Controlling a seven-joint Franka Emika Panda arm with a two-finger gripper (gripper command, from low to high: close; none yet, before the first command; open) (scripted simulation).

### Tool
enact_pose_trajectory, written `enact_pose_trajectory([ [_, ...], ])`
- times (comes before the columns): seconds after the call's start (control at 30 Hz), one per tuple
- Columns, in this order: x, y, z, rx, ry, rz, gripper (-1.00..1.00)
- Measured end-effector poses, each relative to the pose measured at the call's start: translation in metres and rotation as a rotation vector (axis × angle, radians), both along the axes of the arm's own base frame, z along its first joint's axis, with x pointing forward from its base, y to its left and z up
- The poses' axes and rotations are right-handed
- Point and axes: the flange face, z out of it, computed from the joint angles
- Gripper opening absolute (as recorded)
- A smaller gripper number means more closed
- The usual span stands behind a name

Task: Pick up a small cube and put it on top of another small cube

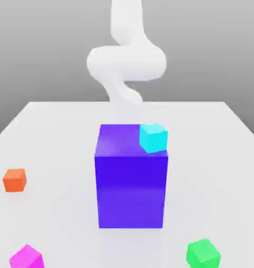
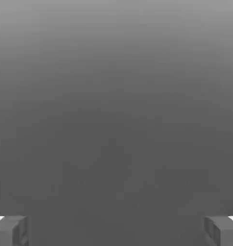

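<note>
White surface [image 1: 223,172] with magenta cube [image 1: 27,258] cut off by frame edge

4 small cubes, magenta [image 1: 27,258], orange [image 1: 15,180], green [image 1: 203,254], cyan [image 1: 154,137], blue-violet block [image 1: 131,189], white robot arm [image 1: 126,63] behind, pale table [image 1: 212,157]

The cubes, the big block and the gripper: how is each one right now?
Gripper: open, holding nothing.
Cyan cube: resting on top of the big block.
Big blue-violet block: standing on the table.
Orange cube: on the table.
Magenta cube: on the table, not stacked.
Green cube: on the table.
</note>
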Motion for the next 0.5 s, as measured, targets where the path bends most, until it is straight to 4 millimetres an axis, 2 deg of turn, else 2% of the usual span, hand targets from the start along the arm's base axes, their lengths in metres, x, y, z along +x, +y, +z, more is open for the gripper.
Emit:
enact_pose_trajectory([
  [0.23,0.079,-0.043,-0.094,0.063,0.173,-0.100,0.00],
  [0.37,0.111,-0.070,-0.154,0.095,0.268,-0.163,0.00],
  [0.5,0.133,-0.098,-0.220,0.124,0.362,-0.230,0.00],
])
